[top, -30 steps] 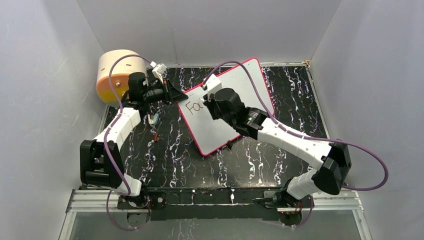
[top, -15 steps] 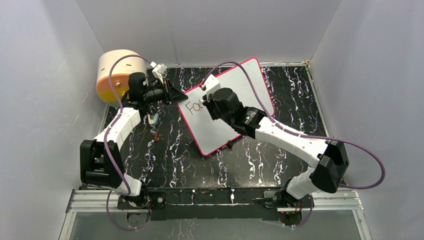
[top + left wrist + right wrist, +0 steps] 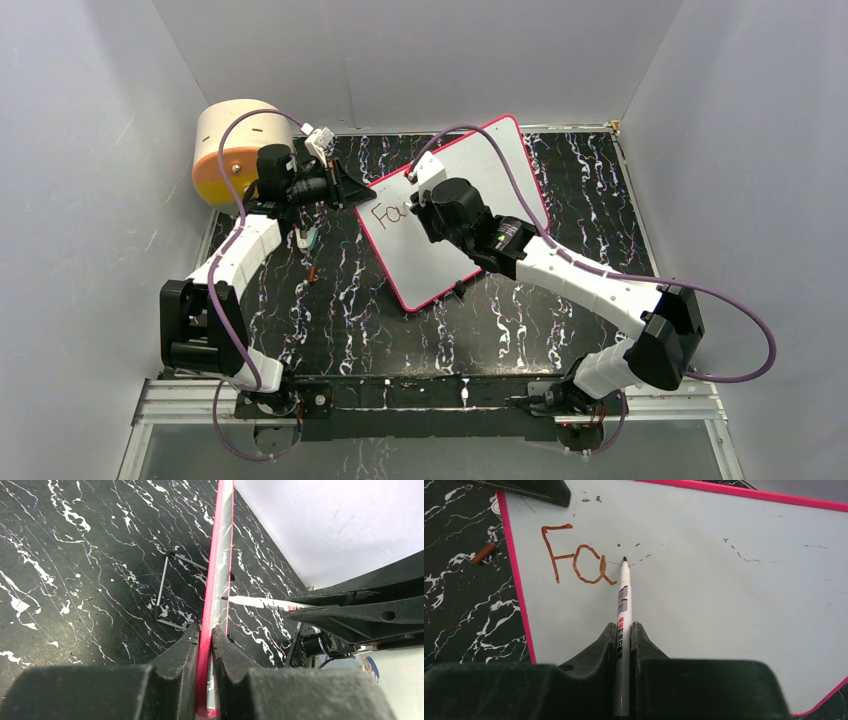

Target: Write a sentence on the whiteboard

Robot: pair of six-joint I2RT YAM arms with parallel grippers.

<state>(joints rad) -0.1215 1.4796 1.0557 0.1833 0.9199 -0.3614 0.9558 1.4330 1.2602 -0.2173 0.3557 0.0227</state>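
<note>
The whiteboard (image 3: 470, 200) with its pink-red frame lies tilted on the black marbled table. It also shows in the right wrist view (image 3: 704, 580). The sentence (image 3: 576, 562) reads only "Fa" in brownish-red, with a small dot to its right; it shows small in the top view (image 3: 388, 213). My right gripper (image 3: 624, 630) is shut on a white marker (image 3: 624, 605), whose tip sits on the board just right of the "a". My left gripper (image 3: 206, 632) is shut on the whiteboard's red edge (image 3: 212, 595) at the board's left corner (image 3: 360, 192).
A round tan-and-orange drum (image 3: 230, 150) stands at the back left behind my left arm. A small brown marker cap (image 3: 484, 553) lies on the table left of the board, also in the top view (image 3: 311, 272). Grey walls close in three sides.
My right gripper has shifted slightly over the board beside the "Fa". The left arm and the board have not moved.
</note>
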